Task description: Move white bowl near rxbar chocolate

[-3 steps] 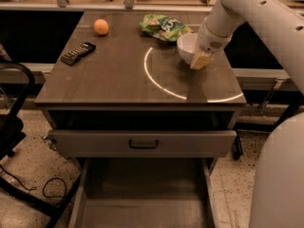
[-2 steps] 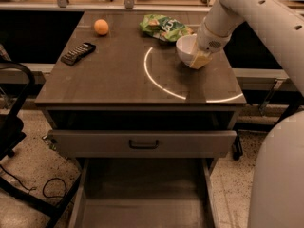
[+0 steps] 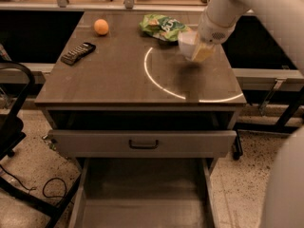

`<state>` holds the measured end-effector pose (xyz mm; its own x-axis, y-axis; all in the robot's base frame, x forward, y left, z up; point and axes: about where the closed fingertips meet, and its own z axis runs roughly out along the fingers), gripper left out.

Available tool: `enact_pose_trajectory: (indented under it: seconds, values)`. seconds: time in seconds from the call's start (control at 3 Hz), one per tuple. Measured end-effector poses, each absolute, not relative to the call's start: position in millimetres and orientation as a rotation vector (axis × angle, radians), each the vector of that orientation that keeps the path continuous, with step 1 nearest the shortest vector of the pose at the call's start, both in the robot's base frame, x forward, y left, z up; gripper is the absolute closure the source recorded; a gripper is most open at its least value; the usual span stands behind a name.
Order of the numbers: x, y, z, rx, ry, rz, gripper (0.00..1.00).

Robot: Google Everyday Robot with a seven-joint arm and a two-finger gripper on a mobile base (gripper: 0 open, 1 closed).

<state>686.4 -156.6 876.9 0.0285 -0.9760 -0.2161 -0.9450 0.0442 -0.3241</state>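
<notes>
The white bowl is at the back right of the table, tilted and lifted a little above the top, with its shadow below it. My gripper reaches down from the upper right and is shut on the bowl's rim, with a yellowish finger on its right side. The rxbar chocolate, a dark flat wrapper, lies near the table's left edge, far from the bowl.
A green snack bag lies just left of the bowl at the back. An orange fruit sits at the back left. The wooden table has an open drawer below. A black chair stands at the left.
The bowl has risen slightly off the table in my gripper and tilted. The other objects have not moved.
</notes>
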Motion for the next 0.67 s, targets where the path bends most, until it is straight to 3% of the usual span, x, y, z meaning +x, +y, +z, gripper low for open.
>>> enact_pose_trajectory:
  seconds: [0.67]
  values:
    - [665,-86,982,-2.063,1.609,-0.268,1.0]
